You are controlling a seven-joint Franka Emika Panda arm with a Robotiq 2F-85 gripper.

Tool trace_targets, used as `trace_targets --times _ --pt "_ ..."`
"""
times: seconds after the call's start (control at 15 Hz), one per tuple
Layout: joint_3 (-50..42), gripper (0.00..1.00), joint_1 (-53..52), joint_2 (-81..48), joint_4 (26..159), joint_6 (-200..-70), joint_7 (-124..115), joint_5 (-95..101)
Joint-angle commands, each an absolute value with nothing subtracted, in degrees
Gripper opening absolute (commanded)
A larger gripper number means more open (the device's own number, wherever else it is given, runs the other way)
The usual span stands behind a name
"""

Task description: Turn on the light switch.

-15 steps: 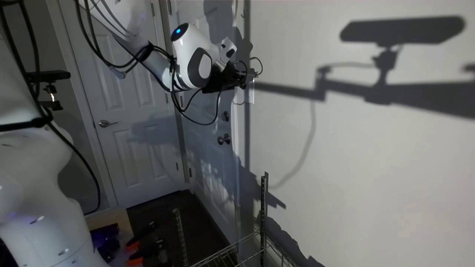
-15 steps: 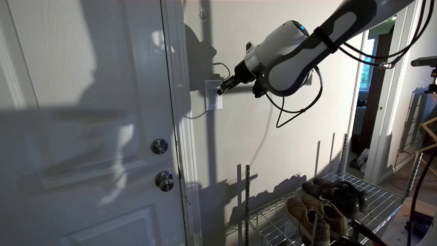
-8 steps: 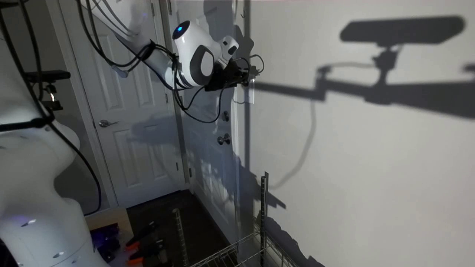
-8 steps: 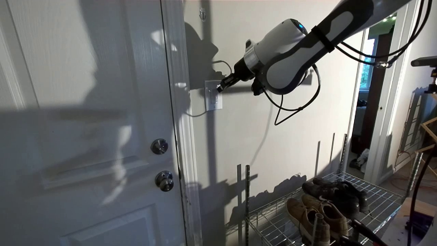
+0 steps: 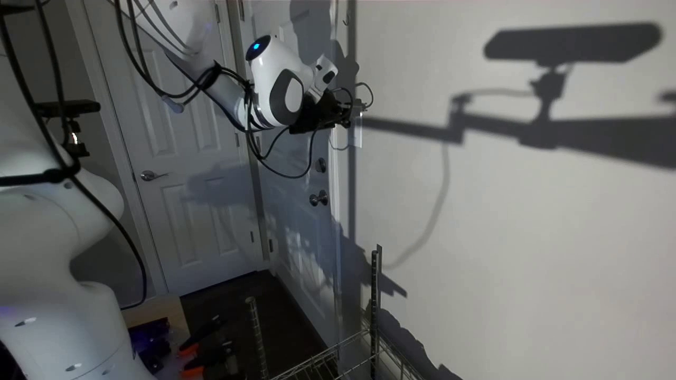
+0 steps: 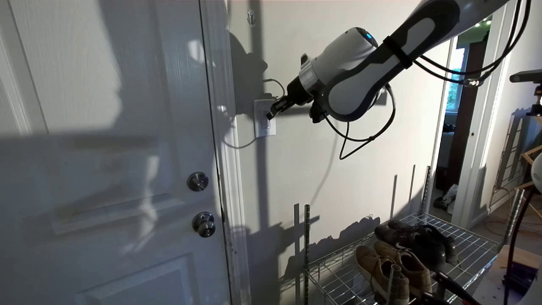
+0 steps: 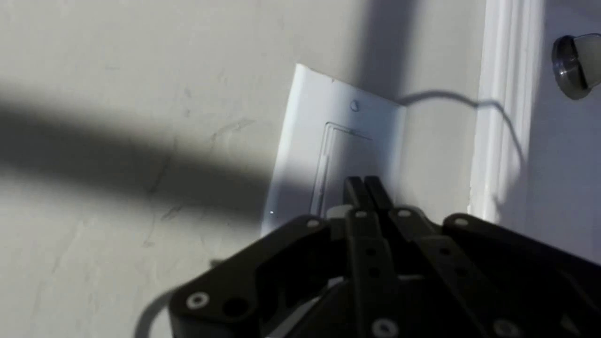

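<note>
The light switch is a whitish wall plate with a rocker. It shows in both exterior views (image 6: 258,126) (image 5: 358,138) and in the wrist view (image 7: 298,136). In the wrist view its lower part is hidden behind my fingers. My gripper (image 6: 269,116) is shut and empty, with its black fingertips together. It points down at a slant toward the wall, with its tips in front of the rocker's middle. The tips also show over the rocker in the wrist view (image 7: 365,180). I cannot tell whether they touch it. In an exterior view the wrist mount hides the fingers.
A white door with a knob (image 6: 205,225) and a deadbolt (image 6: 197,181) stands beside the plate, past the door frame (image 6: 230,178). A wire shelf (image 6: 338,290) with tan shoes (image 6: 394,264) and black shoes (image 6: 417,241) is below. A cable loop (image 6: 366,140) hangs under the wrist.
My gripper rose slightly about half a second ago and has since moved down, with its tips now lower over the rocker and slightly nearer the door frame. The gripper stays shut.
</note>
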State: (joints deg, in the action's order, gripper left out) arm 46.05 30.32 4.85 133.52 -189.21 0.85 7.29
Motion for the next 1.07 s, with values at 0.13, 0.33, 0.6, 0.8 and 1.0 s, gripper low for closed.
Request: trace_targets --times 0.13,0.33,0.6,0.8,1.0 --pt "54.3 0.06 37.3 6.0 133.0 -188.6 1.7 7.9" --pt "59.0 0.06 43.0 6.9 131.8 -187.6 1.3 7.5" --pt "67.4 0.06 52.5 8.1 129.5 -185.1 -0.3 7.9" --pt "75.2 0.06 60.4 10.1 129.6 -184.5 -1.5 8.3" --pt "82.5 0.06 66.2 11.0 129.2 -182.3 -1.9 7.1"
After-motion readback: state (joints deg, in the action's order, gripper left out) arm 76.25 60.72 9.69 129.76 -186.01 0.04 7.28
